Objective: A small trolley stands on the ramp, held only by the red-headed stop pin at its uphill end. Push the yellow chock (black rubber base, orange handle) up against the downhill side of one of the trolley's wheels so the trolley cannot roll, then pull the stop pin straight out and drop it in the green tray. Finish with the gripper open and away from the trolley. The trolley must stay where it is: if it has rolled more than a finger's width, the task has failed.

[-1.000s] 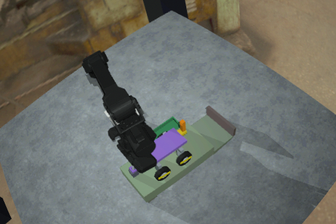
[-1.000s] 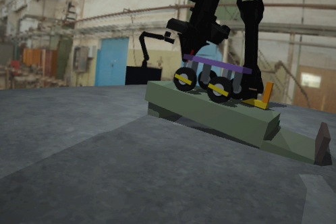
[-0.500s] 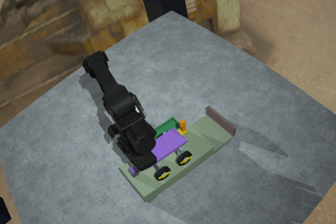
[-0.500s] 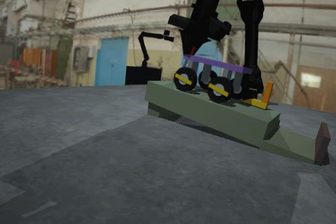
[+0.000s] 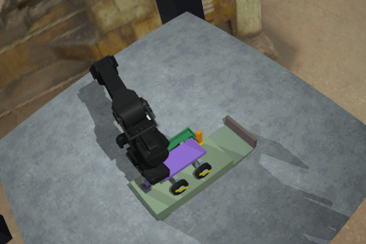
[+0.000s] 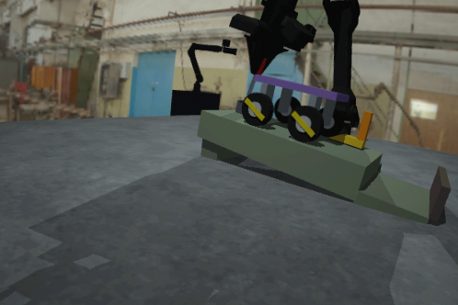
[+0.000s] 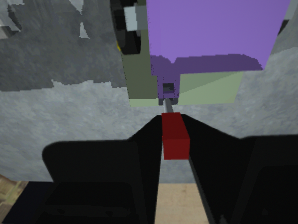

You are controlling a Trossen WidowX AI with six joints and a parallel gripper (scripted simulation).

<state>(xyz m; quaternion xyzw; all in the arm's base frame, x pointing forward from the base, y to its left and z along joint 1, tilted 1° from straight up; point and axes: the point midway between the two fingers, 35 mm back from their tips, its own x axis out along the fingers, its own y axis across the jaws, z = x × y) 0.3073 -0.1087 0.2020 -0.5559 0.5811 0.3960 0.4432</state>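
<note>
My gripper (image 6: 260, 70) (image 7: 170, 120) is shut on the red head of the stop pin (image 6: 262, 66) (image 7: 175, 145), above the ramp's uphill end. The pin's thin grey shaft points down to the bracket (image 6: 239, 106) (image 7: 168, 89); whether its tip is clear of the bracket is hard to tell. The purple trolley (image 5: 187, 153) (image 6: 299, 86) (image 7: 215, 35) stands on the green ramp (image 5: 158, 206) (image 6: 276, 150). The yellow chock (image 6: 354, 141) (image 5: 199, 137), with its orange handle (image 6: 366, 124), is at the far downhill wheel; contact is hidden. In the top view the arm hides the fingertips.
The green tray (image 5: 178, 140) lies behind the trolley, beside the ramp, partly hidden by trolley and arm. A brown end board (image 5: 240, 131) (image 6: 440, 195) stands at the ramp's low end. The trolley deck is close beside the fingers.
</note>
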